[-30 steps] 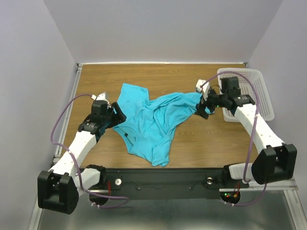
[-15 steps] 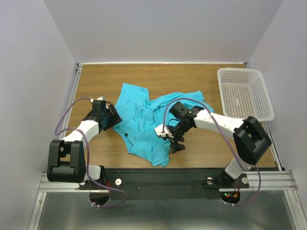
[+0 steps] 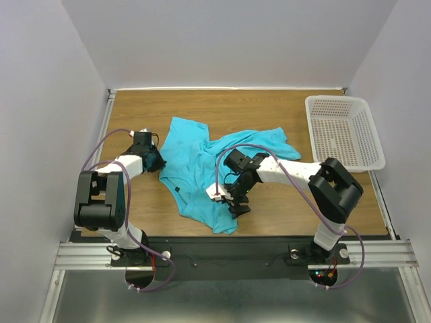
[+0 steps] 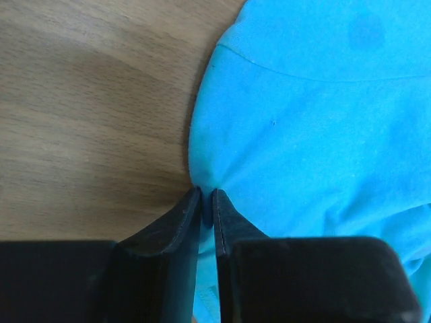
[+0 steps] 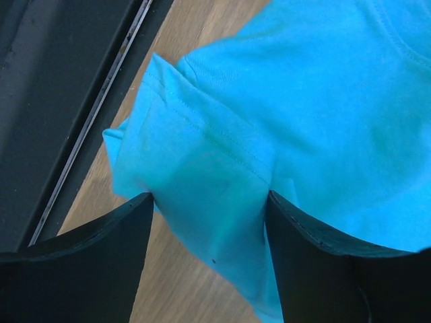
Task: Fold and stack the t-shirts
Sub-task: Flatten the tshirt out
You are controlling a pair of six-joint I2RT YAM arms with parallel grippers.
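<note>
- 1 turquoise t-shirt [image 3: 202, 168]: we log it crumpled and unfolded at the middle of the table [image 3: 283, 111].
- 1 left gripper [image 4: 207, 196]: clenched on the t-shirt's left edge.
- 1 right gripper [image 5: 207, 200]: released, jaws wide, straddling a stitched hem by the table's near edge.
- 1 white mesh basket [image 3: 345, 131]: far right corner, apart from the t-shirt.

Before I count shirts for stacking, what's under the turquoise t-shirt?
Only brown wooden table shows around the crumpled turquoise cloth t-shirt; anything beneath its folds is hidden.

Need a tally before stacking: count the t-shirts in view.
1. The t-shirt lies crumpled mid-table, left of the basket; another could hide beneath its folds.
</note>
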